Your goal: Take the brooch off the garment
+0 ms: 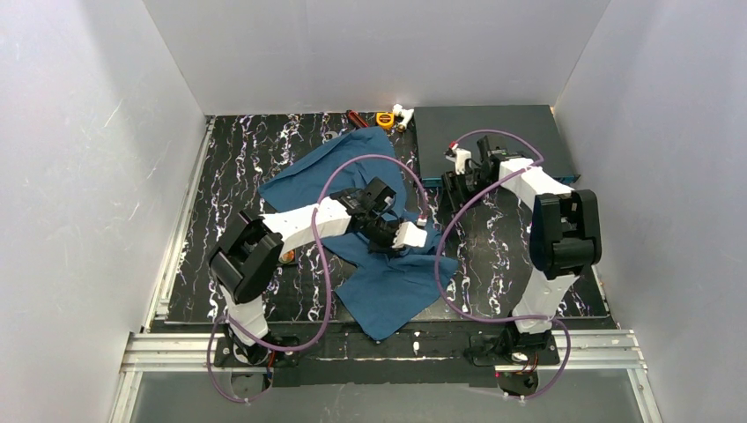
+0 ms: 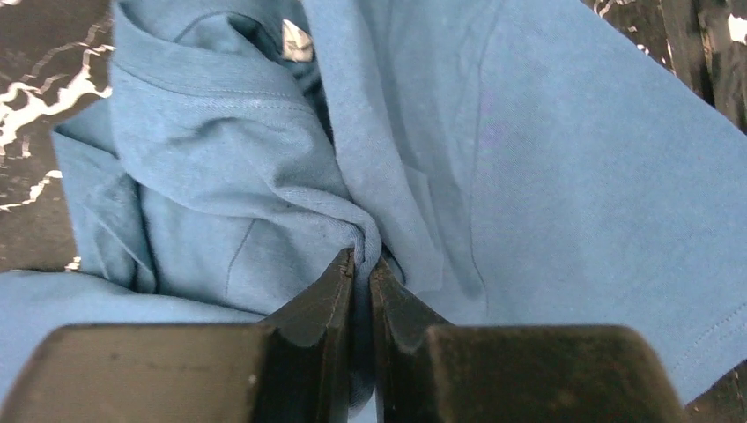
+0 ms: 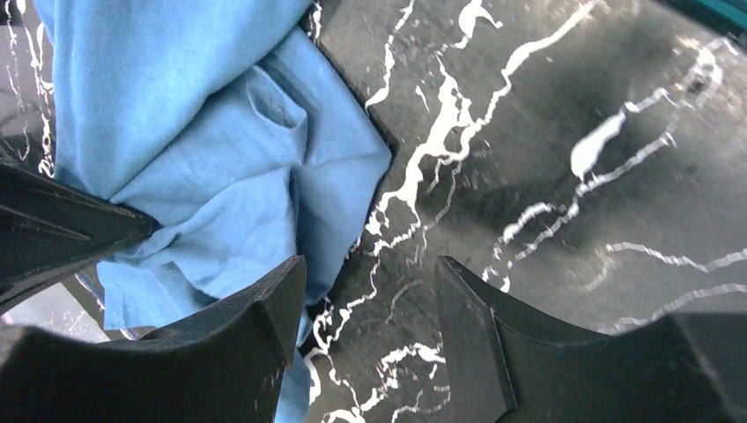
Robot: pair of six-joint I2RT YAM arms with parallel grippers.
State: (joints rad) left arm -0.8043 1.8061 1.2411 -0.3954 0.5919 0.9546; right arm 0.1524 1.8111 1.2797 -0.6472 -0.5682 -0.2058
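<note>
Left wrist view | left gripper [image 2: 363, 263] is pinching a fold of soft dark teal-blue T-shirt [image 2: 546, 176] | right gripper [image 3: 370, 273] is hovering open | brooch unseen: gentle lift advised

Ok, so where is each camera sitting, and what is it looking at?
Top external: high behind the arms, looking down on the table, the blue T-shirt and both whole arms.
Left wrist: on the left arm, facing the shirt; the left gripper pinches a fold.
Right wrist: on the right arm, facing the tabletop and shirt edge; the right gripper hangs open.
Shared: all three see the T-shirt.
</note>
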